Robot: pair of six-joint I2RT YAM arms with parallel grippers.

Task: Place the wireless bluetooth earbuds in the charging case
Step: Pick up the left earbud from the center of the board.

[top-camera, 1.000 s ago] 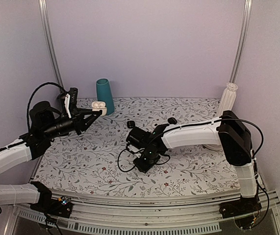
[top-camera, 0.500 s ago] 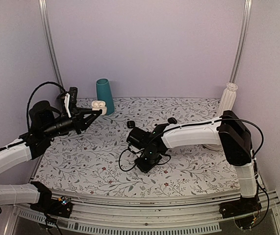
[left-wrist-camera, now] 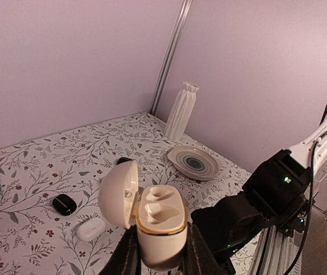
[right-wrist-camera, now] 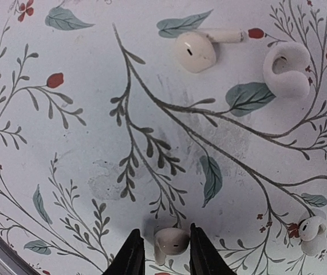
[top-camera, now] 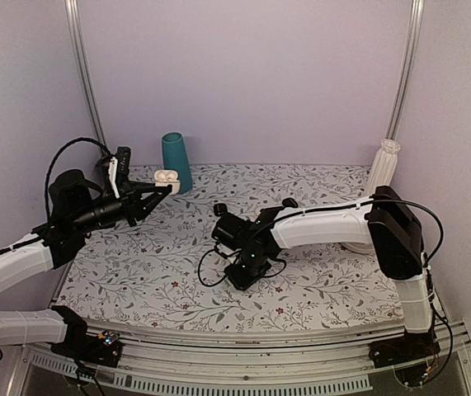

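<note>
My left gripper (top-camera: 162, 190) is shut on the charging case (left-wrist-camera: 158, 226), a cream-white case with a gold rim. It holds the case upright, high above the table's far left. The lid is open and both wells are empty. My right gripper (top-camera: 246, 274) points straight down at the table's middle. Its fingers are part open around a small white earbud (right-wrist-camera: 170, 242) at table level; the right finger touches it and a sliver of shadow shows on the left. A second stemmed earbud (right-wrist-camera: 194, 50) lies farther off on the cloth.
A white loop-shaped piece (right-wrist-camera: 289, 70) and another small white bud (right-wrist-camera: 312, 229) lie near the right gripper. A closed white case (left-wrist-camera: 90, 228) and two black lumps (left-wrist-camera: 64, 203) lie on the floral cloth. A teal cup (top-camera: 176, 162), a striped plate (left-wrist-camera: 194, 162) and a white vase (top-camera: 383, 165) stand at the back and right.
My right wrist has shifted slightly left and away over the same spot. The left arm and the open case have not moved.
</note>
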